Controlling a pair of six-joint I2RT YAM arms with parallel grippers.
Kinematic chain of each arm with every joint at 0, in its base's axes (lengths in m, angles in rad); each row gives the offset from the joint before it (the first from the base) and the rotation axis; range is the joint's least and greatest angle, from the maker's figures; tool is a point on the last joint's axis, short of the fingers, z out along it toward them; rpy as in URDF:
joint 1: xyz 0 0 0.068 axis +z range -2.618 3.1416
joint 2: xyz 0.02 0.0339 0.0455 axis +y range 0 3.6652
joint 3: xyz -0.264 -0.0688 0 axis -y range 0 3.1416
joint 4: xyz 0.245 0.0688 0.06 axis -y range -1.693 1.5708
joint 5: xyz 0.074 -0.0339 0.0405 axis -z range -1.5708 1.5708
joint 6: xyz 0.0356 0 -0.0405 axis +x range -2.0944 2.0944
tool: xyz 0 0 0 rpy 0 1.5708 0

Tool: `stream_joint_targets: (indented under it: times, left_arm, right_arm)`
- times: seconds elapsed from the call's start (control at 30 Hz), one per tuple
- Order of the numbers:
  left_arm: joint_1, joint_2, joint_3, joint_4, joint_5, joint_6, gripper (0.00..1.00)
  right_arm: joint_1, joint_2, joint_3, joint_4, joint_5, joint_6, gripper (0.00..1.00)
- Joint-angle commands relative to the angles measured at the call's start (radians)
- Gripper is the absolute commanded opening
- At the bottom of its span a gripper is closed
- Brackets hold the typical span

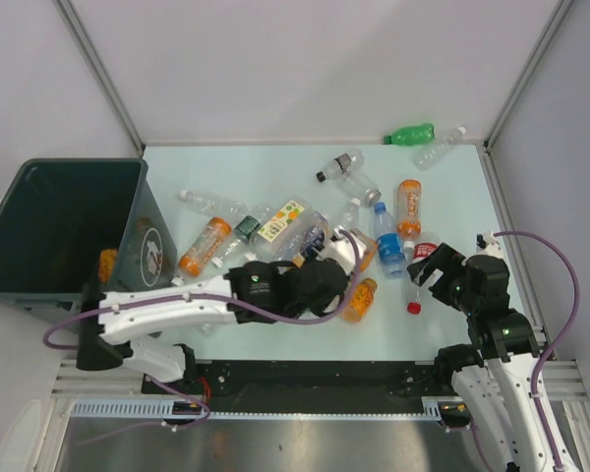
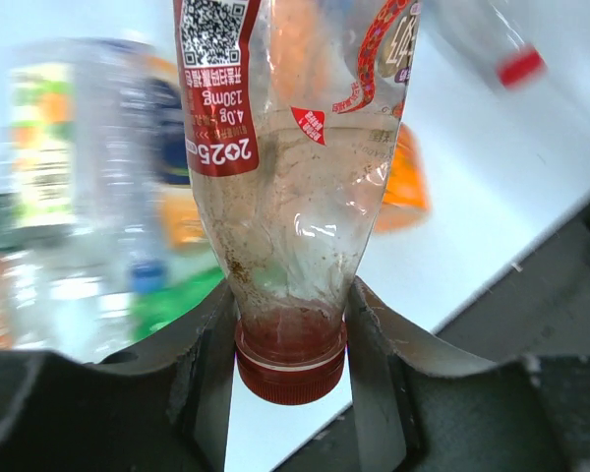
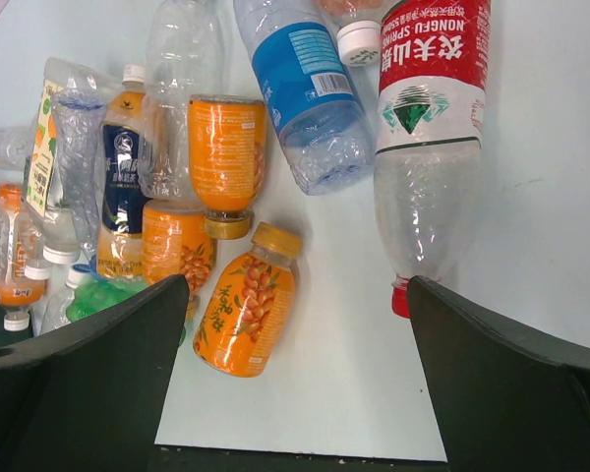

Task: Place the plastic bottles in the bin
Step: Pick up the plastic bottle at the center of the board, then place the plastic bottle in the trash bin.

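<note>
left gripper (image 2: 293, 295) pinching clear bottle (image 2: 295, 177) by neck, mid-table (image 1: 275, 172) | long axis along fingers, red cap toward wrist, base pointing away | right gripper (image 3: 297, 285) spread wide | bin (image 1: 39, 293) far left

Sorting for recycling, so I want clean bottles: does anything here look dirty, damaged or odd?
Yes. The red-capped clear bottle clamped in the left gripper has brown grime speckled inside its neck and shoulder, and its wall looks crumpled.
</note>
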Motion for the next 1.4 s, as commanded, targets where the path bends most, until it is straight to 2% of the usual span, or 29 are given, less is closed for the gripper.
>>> stream_joint_targets:
  times: [0.0,0.33,0.47,0.53,0.57,0.6,0.67,0.7,0.77,0.8,0.9,1.03,1.1,1.13,1.17,1.2,1.23,1.37]
  left_arm:
    - [0.058,-0.146,0.123,-0.183,-0.246,-0.025,0.00]
    - [0.326,-0.456,0.158,-0.236,-0.477,-0.024,0.00]
    - [0.459,-0.506,0.164,-0.165,-0.547,0.092,0.00]
    - [0.564,-0.510,0.168,-0.139,-0.577,0.125,0.00]
    - [0.605,-0.508,0.171,-0.122,-0.573,0.148,0.00]
    - [0.692,-0.505,0.180,-0.121,-0.558,0.156,0.00]
    - [0.774,-0.499,0.201,-0.110,-0.512,0.166,0.00]
    - [0.859,-0.496,0.206,-0.105,-0.490,0.171,0.00]
    - [0.939,-0.482,0.220,-0.104,-0.449,0.171,0.00]
    - [1.022,-0.479,0.218,-0.105,-0.436,0.173,0.01]
    - [1.152,-0.468,0.200,-0.108,-0.418,0.157,0.01]
    - [1.289,-0.445,0.172,-0.165,-0.377,0.050,0.03]
    - [1.354,-0.424,0.166,-0.185,-0.297,0.029,0.24]
    - [1.363,-0.421,0.163,-0.191,-0.274,0.009,0.40]
    - [1.366,-0.422,0.158,-0.194,-0.254,0.004,0.76]
    - [1.366,-0.428,0.157,-0.194,-0.232,-0.002,0.92]
    - [1.366,-0.433,0.152,-0.194,-0.225,-0.011,0.99]
    - [1.366,-0.457,0.166,-0.194,-0.200,-0.005,1.00]
  right_arm:
    - [0.003,-0.015,0.005,0.005,0.021,0.003,0.98]
    - [0.002,-0.018,0.005,0.001,0.021,0.008,0.98]
    - [0.002,-0.002,0.004,0.005,0.048,0.008,0.98]
    - [0.002,0.011,0.005,0.008,0.048,0.008,0.98]
    - [0.002,0.014,0.005,0.011,0.047,0.006,0.98]
    - [0.002,0.016,0.007,0.012,0.047,0.008,0.98]
    - [0.000,0.015,0.010,0.013,0.047,0.005,0.98]
    - [0.002,0.014,0.011,0.013,0.048,0.005,0.98]
    - [-0.001,0.007,0.017,0.010,0.053,0.005,0.98]
    - [-0.001,0.004,0.019,0.007,0.051,0.005,0.98]
    - [-0.001,-0.018,0.023,-0.008,0.054,0.009,0.98]
    - [-0.001,-0.035,0.023,-0.010,0.059,0.014,0.98]
    - [0.000,-0.030,0.023,-0.004,0.056,0.008,0.98]
    - [0.000,-0.030,0.024,-0.004,0.058,0.006,0.98]
    - [-0.001,-0.027,0.022,-0.002,0.058,0.005,0.98]
    - [-0.001,-0.025,0.023,0.001,0.059,0.003,0.99]
    - [-0.003,-0.021,0.022,0.002,0.059,0.000,0.99]
    - [-0.004,-0.019,0.022,0.004,0.051,-0.004,0.99]
